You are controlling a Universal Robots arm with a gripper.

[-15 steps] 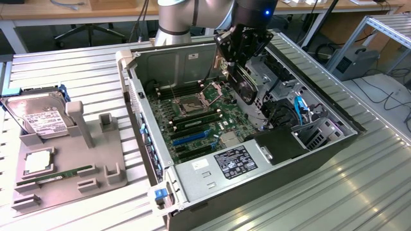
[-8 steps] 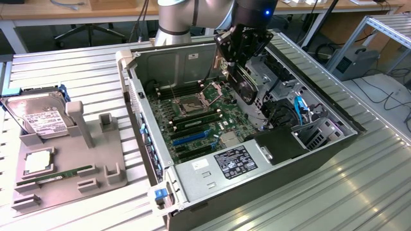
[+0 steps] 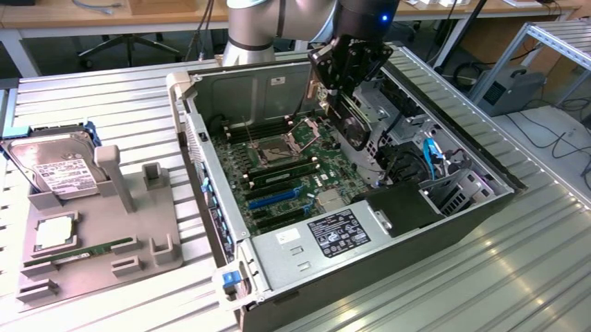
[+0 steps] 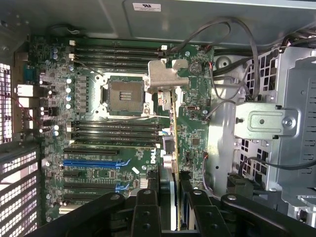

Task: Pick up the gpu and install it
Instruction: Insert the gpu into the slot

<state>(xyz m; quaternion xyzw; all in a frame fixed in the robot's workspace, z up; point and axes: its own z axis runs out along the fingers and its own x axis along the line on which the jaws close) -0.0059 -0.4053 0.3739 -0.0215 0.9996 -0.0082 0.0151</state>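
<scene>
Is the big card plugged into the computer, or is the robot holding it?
Held, not plugged in. The gripper grips the gpu on edge above the motherboard; the blue slot is empty.

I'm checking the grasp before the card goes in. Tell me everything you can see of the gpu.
The gpu is a flat card, dark on its broad face, with a green board edge and a silver metal end bracket. It is held on edge above the motherboard inside the open computer case, not seated in any slot. The end effector clamps it from both sides; nothing else appears to touch it.
</scene>
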